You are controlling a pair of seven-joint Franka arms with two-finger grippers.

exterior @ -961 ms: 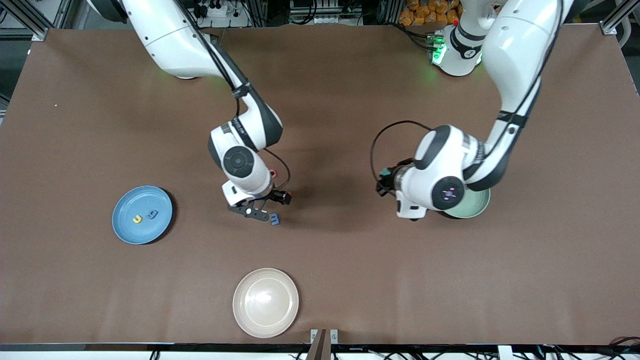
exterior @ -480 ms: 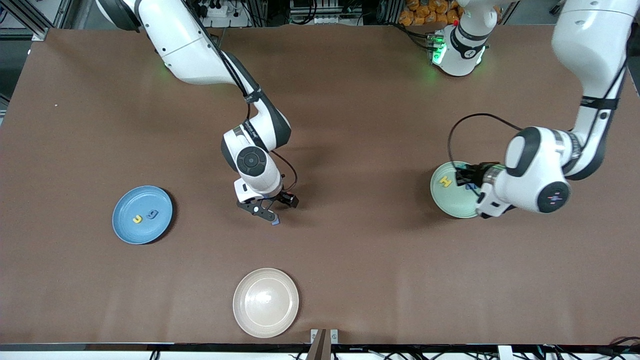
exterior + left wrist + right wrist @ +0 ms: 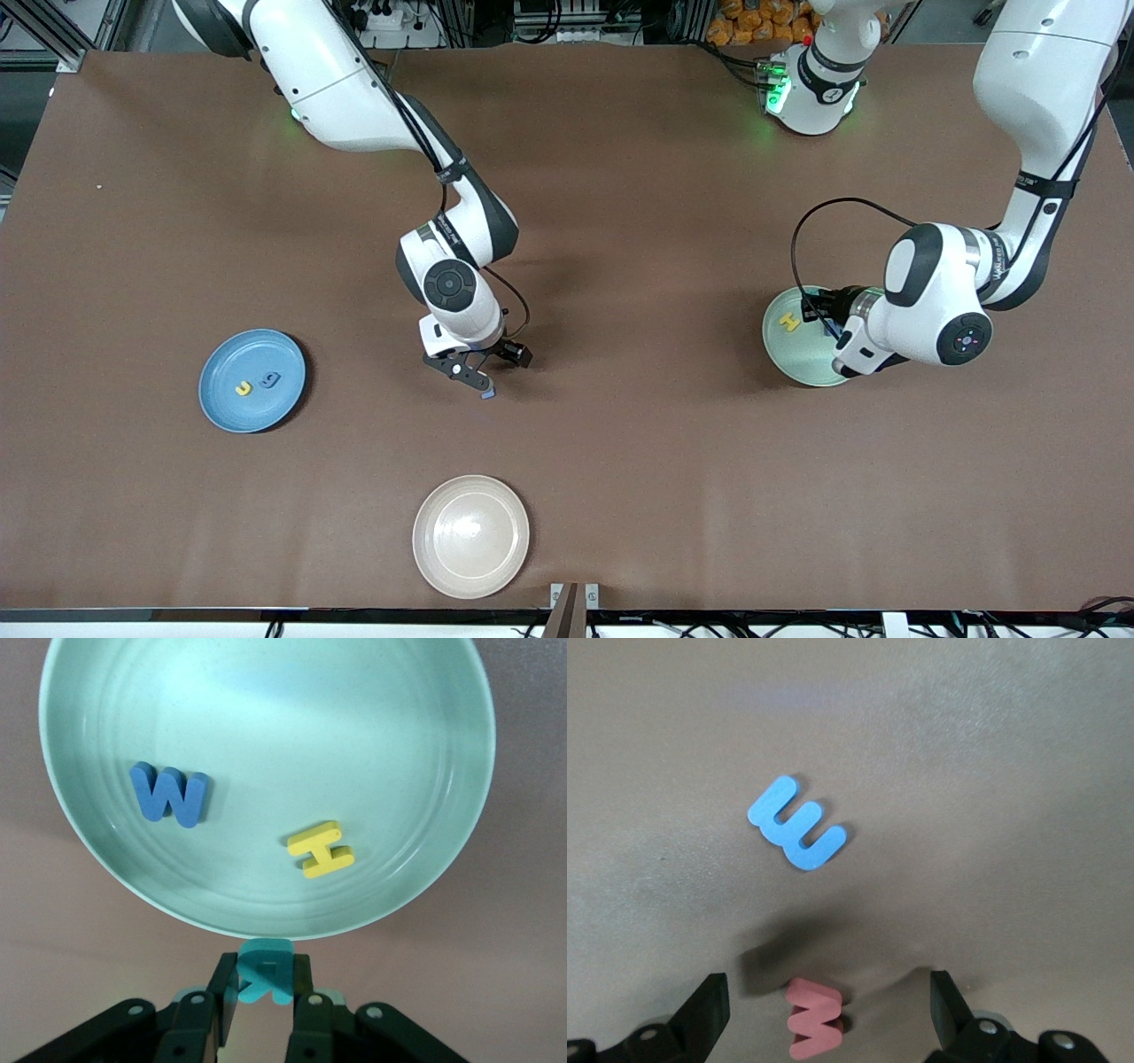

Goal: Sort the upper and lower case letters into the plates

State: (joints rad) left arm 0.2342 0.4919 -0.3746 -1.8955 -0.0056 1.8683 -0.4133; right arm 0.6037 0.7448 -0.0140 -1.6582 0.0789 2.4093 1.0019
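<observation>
My left gripper [image 3: 264, 981] is shut on a teal R [image 3: 265, 967] and holds it just off the rim of the mint green plate [image 3: 425, 718]. A blue W [image 3: 170, 796] and a yellow H [image 3: 321, 850] lie in that plate. In the front view the left gripper [image 3: 817, 310] is at the mint plate's [image 3: 797, 359] edge, by the H [image 3: 788, 321]. My right gripper [image 3: 824, 1019] is open, low over the table, its fingers on either side of a red w [image 3: 815, 1020]. A blue m [image 3: 797, 824] lies close by. The blue plate [image 3: 221, 408] holds a yellow u [image 3: 241, 387] and a blue g [image 3: 270, 380].
A cream-beige plate [image 3: 471, 567] sits near the table's front edge, nearer the front camera than my right gripper [image 3: 485, 372]. The blue m [image 3: 487, 394] shows just by the gripper's fingers. The brown table [image 3: 620, 461] spreads between the plates.
My left arm swung from the table's middle toward its own end and brought the teal R to the mint plate's rim. My right gripper shifted slightly and stays by the blue m.
</observation>
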